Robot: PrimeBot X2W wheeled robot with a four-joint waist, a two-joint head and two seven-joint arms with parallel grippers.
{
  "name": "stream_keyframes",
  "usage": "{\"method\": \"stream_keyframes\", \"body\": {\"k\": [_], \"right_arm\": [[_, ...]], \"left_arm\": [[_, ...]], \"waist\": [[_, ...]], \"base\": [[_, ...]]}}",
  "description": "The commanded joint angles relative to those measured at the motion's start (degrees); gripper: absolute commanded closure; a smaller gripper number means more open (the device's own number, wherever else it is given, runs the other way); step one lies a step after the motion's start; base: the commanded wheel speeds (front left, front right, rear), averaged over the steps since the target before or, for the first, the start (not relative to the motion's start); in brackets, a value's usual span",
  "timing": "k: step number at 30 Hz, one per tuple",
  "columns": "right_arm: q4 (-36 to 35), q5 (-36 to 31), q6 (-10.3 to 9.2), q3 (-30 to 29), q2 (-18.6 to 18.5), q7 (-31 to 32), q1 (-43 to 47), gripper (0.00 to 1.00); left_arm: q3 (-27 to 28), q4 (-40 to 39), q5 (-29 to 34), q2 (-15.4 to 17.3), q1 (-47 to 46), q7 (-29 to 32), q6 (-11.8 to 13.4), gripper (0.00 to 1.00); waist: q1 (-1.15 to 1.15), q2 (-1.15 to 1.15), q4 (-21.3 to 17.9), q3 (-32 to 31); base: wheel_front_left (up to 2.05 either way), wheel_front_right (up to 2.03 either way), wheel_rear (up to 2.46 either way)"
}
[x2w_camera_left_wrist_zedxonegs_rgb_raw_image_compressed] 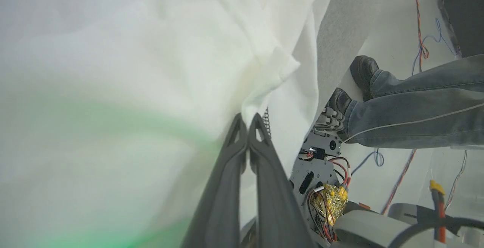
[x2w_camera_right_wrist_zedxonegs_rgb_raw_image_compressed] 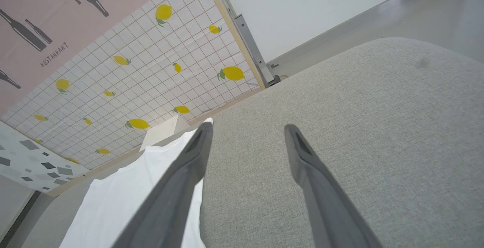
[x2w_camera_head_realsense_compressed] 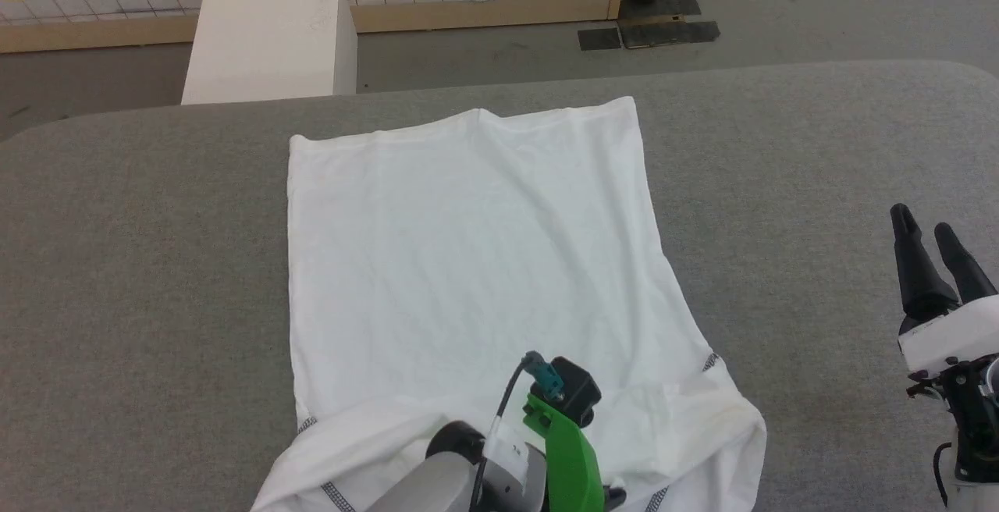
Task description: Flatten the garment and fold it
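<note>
The left gripper [x2w_camera_left_wrist_zedxonegs_rgb_raw_image_compressed: 247,121] clamps the shirt [x2w_camera_head_realsense_compressed: 468,247] at its 6 o'clock end, length running toward 12; the right gripper [x2w_camera_head_realsense_compressed: 929,243], spread, sits at 3.

- Head view looks down over the desk [x2w_camera_head_realsense_compressed: 117,223].
- Left wrist view presses close to the garment [x2w_camera_left_wrist_zedxonegs_rgb_raw_image_compressed: 151,51].
- Right wrist view skims low, sharing both.

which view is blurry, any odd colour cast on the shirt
Left wrist view: the garment, close to the lens, is soft with a green smear low down; the left gripper shut on it is sharper. Head view: even light, crisp. Right wrist view: crisp, table edge bowed.
</note>
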Motion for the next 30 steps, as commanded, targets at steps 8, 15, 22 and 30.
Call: {"method": "stream_keyframes", "body": {"k": [8,15,22,30], "right_arm": [[-0.1,-0.3,-0.08,1.6,0.0,0.2,-0.2,0.00],[-0.1,-0.8,-0.08,3.9,0.0,1.6,-1.9,0.00],[0.9,-2.0,-0.08,5.4,0.0,3.8,-3.8,0.00],[4.2,-7.6,-0.08,5.9,0.0,13.0,-14.7,0.00]], "left_arm": [[9.6,-7.1,-12.4,0.1,-0.6,1.5,1.4,0.00],[27.3,-8.6,-6.7,5.7,-5.0,-16.8,6.9,0.00],[35.7,-3.2,4.1,11.3,-3.2,-40.8,7.4,0.00],[39.6,-3.8,9.6,11.6,-2.6,-53.5,7.7,0.00]], "waist": [[0.00,0.00,1.6,-0.9],[0.00,0.00,2.4,-0.9],[0.00,0.00,3.0,1.0],[0.00,0.00,4.8,8.3]], "base": [[0.00,0.00,0.00],[0.00,0.00,0.00],[0.00,0.00,0.00],[0.00,0.00,0.00]]}}
